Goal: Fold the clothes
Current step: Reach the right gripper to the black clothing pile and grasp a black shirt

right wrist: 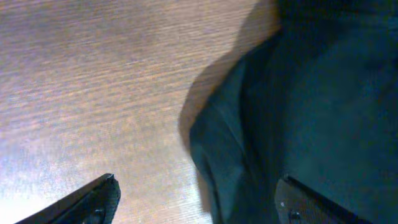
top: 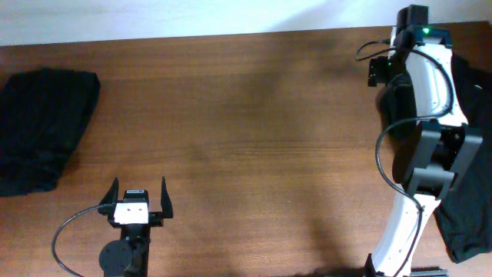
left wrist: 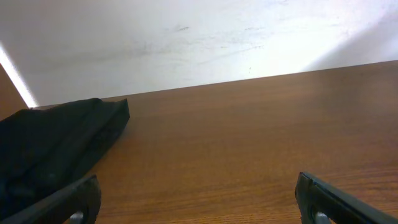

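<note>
A black garment (top: 42, 127) lies bunched at the table's far left; the left wrist view shows this garment (left wrist: 50, 143) ahead and to the left. My left gripper (top: 139, 196) (left wrist: 199, 202) stands open over bare wood near the front edge, apart from the cloth. More black clothes (top: 470, 208) lie along the right edge, partly under my right arm (top: 419, 115). In the right wrist view my right gripper (right wrist: 199, 202) hangs open low over this dark cloth (right wrist: 311, 106), its jaws wide, one over wood and one over fabric, with the cloth's edge between them.
The brown wooden table (top: 246, 131) runs between the two piles. A white wall (left wrist: 186, 37) stands right behind its far edge. The right arm's cables (top: 384, 146) loop out to the left of the arm.
</note>
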